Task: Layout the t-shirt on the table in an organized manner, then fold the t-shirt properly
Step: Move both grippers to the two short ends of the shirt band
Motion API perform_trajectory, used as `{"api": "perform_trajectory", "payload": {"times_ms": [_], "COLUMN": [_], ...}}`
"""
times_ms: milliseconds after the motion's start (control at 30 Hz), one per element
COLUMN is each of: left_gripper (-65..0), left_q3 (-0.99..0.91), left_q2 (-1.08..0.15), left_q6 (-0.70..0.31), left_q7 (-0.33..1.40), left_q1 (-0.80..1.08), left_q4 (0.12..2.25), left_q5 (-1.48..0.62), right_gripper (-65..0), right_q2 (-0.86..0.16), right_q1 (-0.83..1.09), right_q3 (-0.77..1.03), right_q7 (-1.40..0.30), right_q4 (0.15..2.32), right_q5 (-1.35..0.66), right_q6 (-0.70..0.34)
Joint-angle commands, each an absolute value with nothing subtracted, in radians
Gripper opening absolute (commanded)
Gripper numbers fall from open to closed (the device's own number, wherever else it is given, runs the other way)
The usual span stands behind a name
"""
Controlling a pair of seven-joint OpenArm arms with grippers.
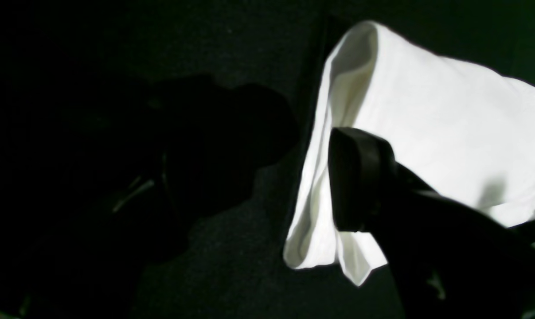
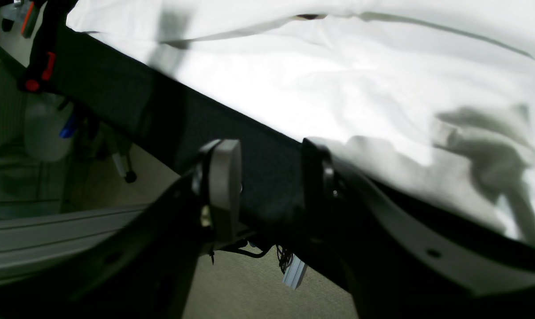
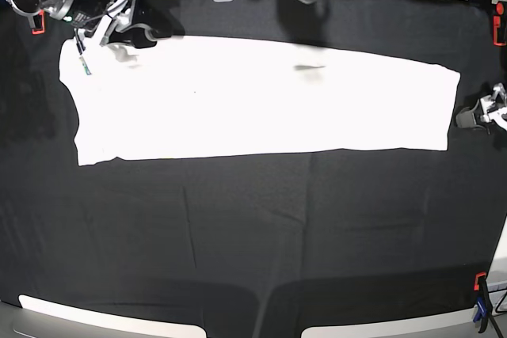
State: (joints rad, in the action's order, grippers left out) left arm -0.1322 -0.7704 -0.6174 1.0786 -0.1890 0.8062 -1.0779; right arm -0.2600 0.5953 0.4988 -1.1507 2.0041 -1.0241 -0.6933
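Black table (image 3: 238, 227) wrinkled; white t-shirt (image 3: 261, 100) flat; red clamps (image 3: 479, 282) edging.

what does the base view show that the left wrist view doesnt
Only the base view shows the whole t-shirt lying as a long white band across the table, the red clamps at the table's edges, and both arms at the shirt's two ends.

Only the left wrist view shows, up close, a doubled corner of the shirt with its layered edges, and a dark finger of the left gripper in front of it.

Both show white fabric on black cloth.
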Motion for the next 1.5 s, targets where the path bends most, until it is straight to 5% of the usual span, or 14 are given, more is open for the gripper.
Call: {"api": "perform_trajectory", "payload": {"times_ms": [0, 133, 767, 967, 1467], "left_gripper": [-24.2, -24.2, -24.2, -36.1, -37.2], "left_q3": [-0.139, -0.139, -0.139, -0.139, -0.139], "left_q2": [-0.788, -0.757, -0.673, -0.669, -0.656], "left_q6": [-0.623, -0.691, -0.696, -0.696, -0.697], "left_q7": [1.109, 1.217, 1.276, 1.293, 1.280], "left_q1": [-0.199, -0.179, -0.133, -0.133, -0.136], "left_q4": [0.813, 0.813, 0.813, 0.813, 0.813], "left_q5": [-1.093, -1.226, -1.356, -1.336, -1.336], "right_gripper": [-42.8, -42.8, -42.8, -42.8, -42.8], "right_q2": [-0.269, -0.269, -0.269, -0.269, -0.269], "right_q1": [0.596, 0.595, 0.593, 0.592, 0.592], "right_q3": [0.503, 0.503, 0.503, 0.503, 0.503], "right_q7": [-1.143, -1.143, -1.142, -1.137, -1.137], "right_q4": [2.020, 2.020, 2.020, 2.020, 2.020], "right_q5": [-1.048, -1.051, -1.051, -1.052, -1.051], "right_q6": [-0.698, -0.698, -0.698, -0.698, -0.698]}}
